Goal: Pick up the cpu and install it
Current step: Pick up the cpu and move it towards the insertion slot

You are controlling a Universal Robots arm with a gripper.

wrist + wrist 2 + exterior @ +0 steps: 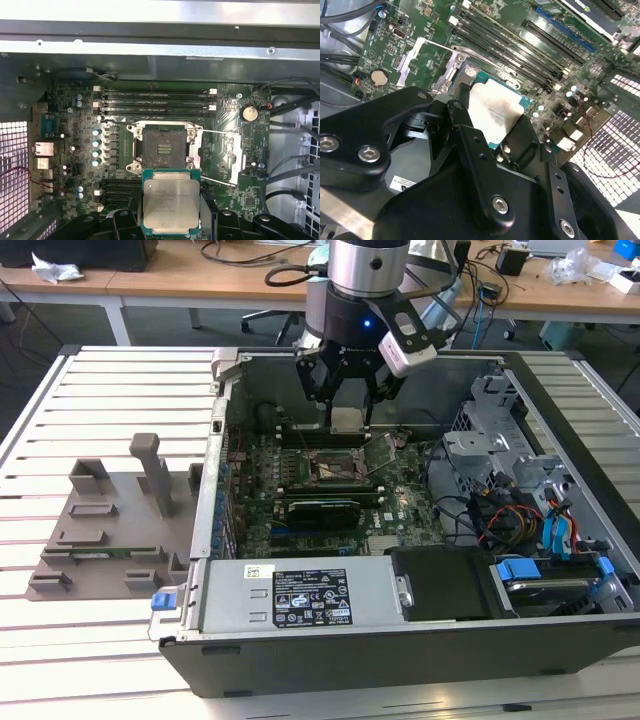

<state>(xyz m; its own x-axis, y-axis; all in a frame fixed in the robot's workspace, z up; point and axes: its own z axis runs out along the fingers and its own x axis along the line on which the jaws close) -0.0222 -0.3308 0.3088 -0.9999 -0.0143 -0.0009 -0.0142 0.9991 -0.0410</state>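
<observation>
1. The fingers (470, 150) of the gripper (347, 408) are closed on the cpu (347, 420), one black finger against each of two opposite edges, as both wrist views show.
2. The slatted metal table (100, 400) carries everything. A grey fixture plate (110, 525) with upright blocks lies on it at the exterior view's left.
3. The open computer case (400, 665) lies on its side on the table, just beside that plate, with the arm reaching down into it.
4. The green motherboard (400, 502) covers the case floor. A labelled power supply box (300, 595) sits along its near edge in the exterior view.
5. A long black card (318, 510) lies across the board between the power supply box and the socket.
6. Memory sticks (155, 100) run in parallel rows just beside the socket.
7. The socket (164, 147) is empty, with its dark contact field bare. Its metal load plate (232, 152) is swung open to one side.
8. The cpu hangs in the grip above the board, clear of the socket. Its pale silver top faces the first wrist view, where its edge overlaps the socket frame.
9. A round coin battery (249, 113) sits on the board near the open load plate.
</observation>
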